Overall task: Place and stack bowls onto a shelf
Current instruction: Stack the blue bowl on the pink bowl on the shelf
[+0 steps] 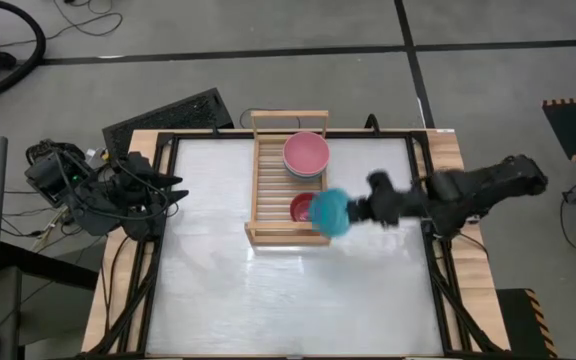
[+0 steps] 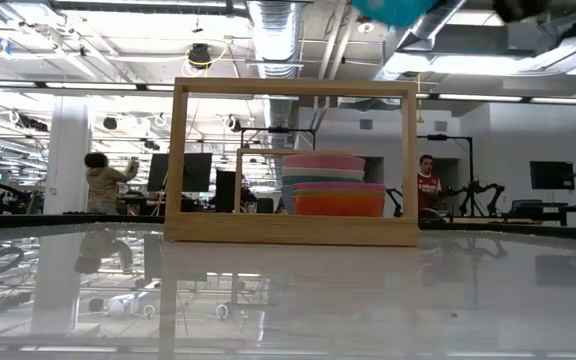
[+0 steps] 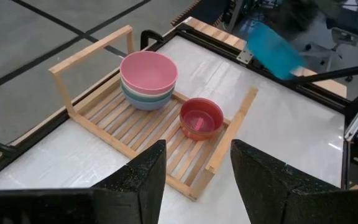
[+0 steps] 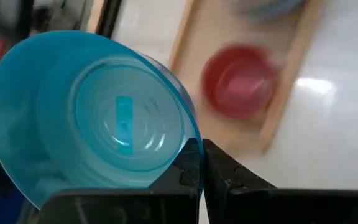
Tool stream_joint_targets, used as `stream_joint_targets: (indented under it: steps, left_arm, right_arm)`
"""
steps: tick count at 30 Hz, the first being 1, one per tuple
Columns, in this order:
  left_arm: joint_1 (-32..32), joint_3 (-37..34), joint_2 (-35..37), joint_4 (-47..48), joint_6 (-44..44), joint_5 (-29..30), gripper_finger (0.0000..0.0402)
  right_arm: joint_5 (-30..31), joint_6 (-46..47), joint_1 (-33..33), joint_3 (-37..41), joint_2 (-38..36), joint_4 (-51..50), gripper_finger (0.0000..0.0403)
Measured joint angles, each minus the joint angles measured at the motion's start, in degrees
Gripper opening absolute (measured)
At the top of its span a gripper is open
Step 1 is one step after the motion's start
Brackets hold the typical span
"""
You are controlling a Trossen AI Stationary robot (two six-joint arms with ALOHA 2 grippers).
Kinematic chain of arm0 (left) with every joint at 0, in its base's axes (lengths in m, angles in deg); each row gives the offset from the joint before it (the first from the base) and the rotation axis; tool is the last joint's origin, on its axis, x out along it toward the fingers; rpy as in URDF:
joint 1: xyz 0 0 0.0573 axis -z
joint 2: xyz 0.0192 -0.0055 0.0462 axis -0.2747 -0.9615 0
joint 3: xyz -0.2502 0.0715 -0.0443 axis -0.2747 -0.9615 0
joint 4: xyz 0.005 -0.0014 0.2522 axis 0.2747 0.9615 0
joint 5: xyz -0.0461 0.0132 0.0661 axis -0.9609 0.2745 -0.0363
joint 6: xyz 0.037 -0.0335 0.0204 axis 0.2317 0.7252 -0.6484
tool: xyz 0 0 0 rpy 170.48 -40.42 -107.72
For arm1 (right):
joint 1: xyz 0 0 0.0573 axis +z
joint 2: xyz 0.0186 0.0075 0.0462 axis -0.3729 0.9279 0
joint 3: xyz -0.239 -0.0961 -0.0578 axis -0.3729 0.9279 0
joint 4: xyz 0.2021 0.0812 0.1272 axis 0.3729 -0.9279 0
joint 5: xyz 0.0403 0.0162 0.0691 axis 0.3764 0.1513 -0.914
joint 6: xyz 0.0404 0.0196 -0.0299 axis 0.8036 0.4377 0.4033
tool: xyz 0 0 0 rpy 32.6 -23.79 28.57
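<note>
While the left gripper (image 1: 173, 195) is parked open at the tabletop's (image 1: 218, 290) left edge, the shelf (image 1: 265, 190) is seen centrally, loaded with stacked larger bowls (image 1: 306, 154) and the orange-red bowl (image 1: 301, 208); just right, the cyan bowl (image 1: 329, 212) is pinched by the closed right gripper (image 1: 353, 212), raised above the shelf's corner.

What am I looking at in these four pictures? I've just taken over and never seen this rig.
It is a robot with two dark arms at a white table. One picture looks straight down, one looks level across the tabletop, and two come from cameras on the wrists.

On the table stands a wooden shelf. It holds a stack of large bowls with a pink bowl on top, and beside it a small red bowl, which in the level view appears in front of the stack.

The right pincer is shut on the rim of a cyan bowl, held above the shelf's near end. The left pincer waits open at the table's left edge.
</note>
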Motion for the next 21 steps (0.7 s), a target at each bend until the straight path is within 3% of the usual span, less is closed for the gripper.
stream_joint_targets:
  steps: [6, 11, 21]
  left_arm:
    - [0.0, 0.0, 0.0, 0.0, 0.6, 1.0, 0.0165]
    - [0.0, 0.0, 0.0, 0.0, 1.1, 1.8, 0.0165]
    - [0.0, 0.0, 0.0, 0.0, 1.7, 1.9, 0.0165]
  right_arm:
    - [-6.8, -10.8, -15.9, 0.0, 1.2, 0.1, 0.0022]
    - [-14.4, -17.8, -24.7, 0.1, 6.4, 1.2, 0.0022]
    - [-21.3, -20.9, -28.2, 0.1, 17.9, 1.6, 0.0022]
